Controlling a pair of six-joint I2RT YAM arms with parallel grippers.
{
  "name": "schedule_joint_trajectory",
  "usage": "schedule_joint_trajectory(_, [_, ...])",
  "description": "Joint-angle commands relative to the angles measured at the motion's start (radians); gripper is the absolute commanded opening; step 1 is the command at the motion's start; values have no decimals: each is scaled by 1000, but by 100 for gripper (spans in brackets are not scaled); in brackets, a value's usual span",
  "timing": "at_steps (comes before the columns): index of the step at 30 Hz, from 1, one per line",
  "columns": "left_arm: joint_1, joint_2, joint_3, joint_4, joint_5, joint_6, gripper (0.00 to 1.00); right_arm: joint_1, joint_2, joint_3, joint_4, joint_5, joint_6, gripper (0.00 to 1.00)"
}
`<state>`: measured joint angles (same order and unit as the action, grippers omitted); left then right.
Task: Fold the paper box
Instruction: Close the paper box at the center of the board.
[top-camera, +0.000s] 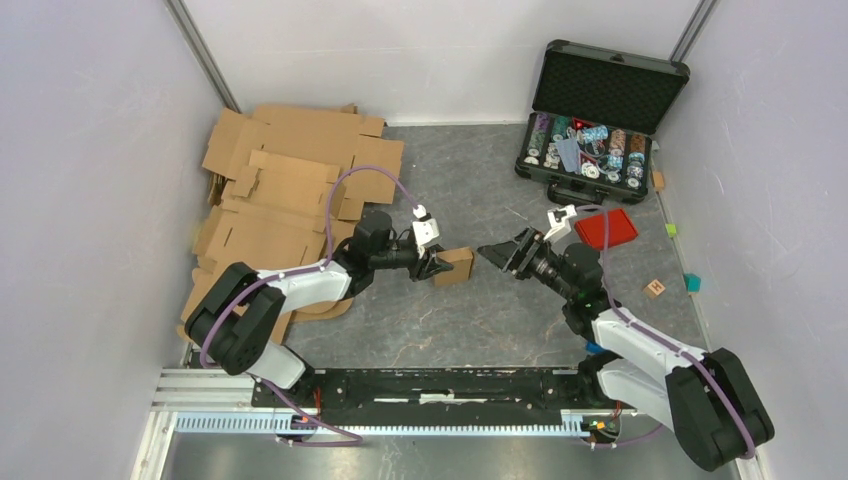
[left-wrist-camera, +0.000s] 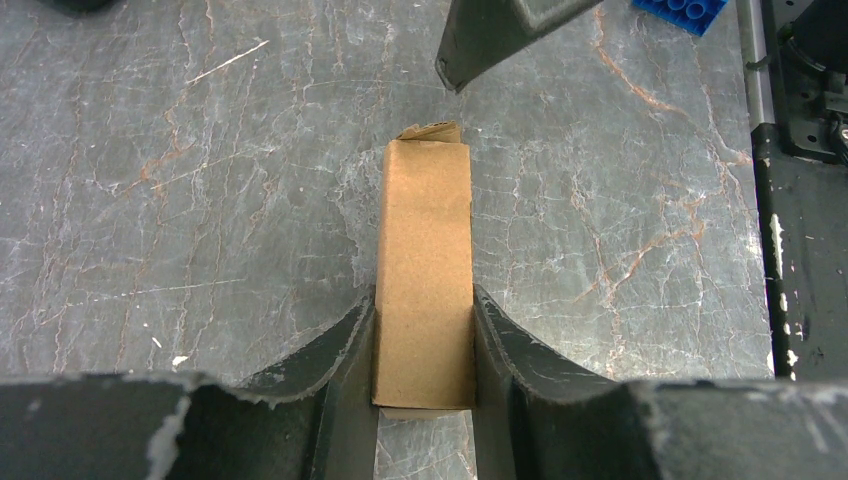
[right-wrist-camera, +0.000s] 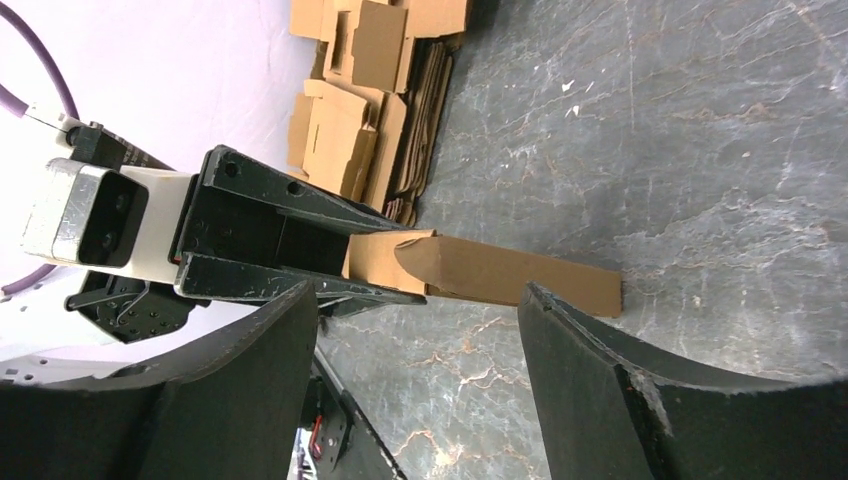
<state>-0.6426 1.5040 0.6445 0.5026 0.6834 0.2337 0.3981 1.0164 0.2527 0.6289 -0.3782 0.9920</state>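
The paper box (left-wrist-camera: 424, 250) is clamped at one end by the left jaws, mid-counter (top-camera: 480, 320), between the two arms. Whether it's resting on the surface can't be told. The right jaws are spread wide, just off its free end. If that end gets shoved off-centre, the box could be twisted out of the grip, or the crumpled flap (left-wrist-camera: 432, 132) squashed instead of tucked.

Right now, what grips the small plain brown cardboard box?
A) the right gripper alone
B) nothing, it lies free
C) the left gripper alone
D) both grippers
C: the left gripper clamps the small brown cardboard box by both sides, while the right gripper stands open, clear of it.
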Motion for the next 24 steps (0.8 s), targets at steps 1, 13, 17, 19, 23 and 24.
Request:
schedule_joint_trajectory(1, [1, 16, 20, -66, -6, 6, 30, 40, 33, 54, 25, 52, 22, 77])
schedule_joint_trajectory(13, [1, 18, 20, -70, -16, -2, 31, 65, 130, 107, 31, 79, -30, 65])
schedule_joint_trajectory(17, [1, 21, 24, -73, -16, -4, 31, 70, 150, 113, 29, 82, -42, 62])
schedule_joint_trajectory(19, [1, 22, 24, -75, -16, -4, 31, 71, 156, 112, 27, 88, -47, 59])
schedule_joint_trajectory(23, [1, 22, 25, -79, -21, -3, 31, 72, 166, 121, 10, 73, -67, 57])
schedule_joint_trajectory(24, [1, 24, 27, -81, -21, -3, 32, 72, 171, 121, 8, 67, -71, 56])
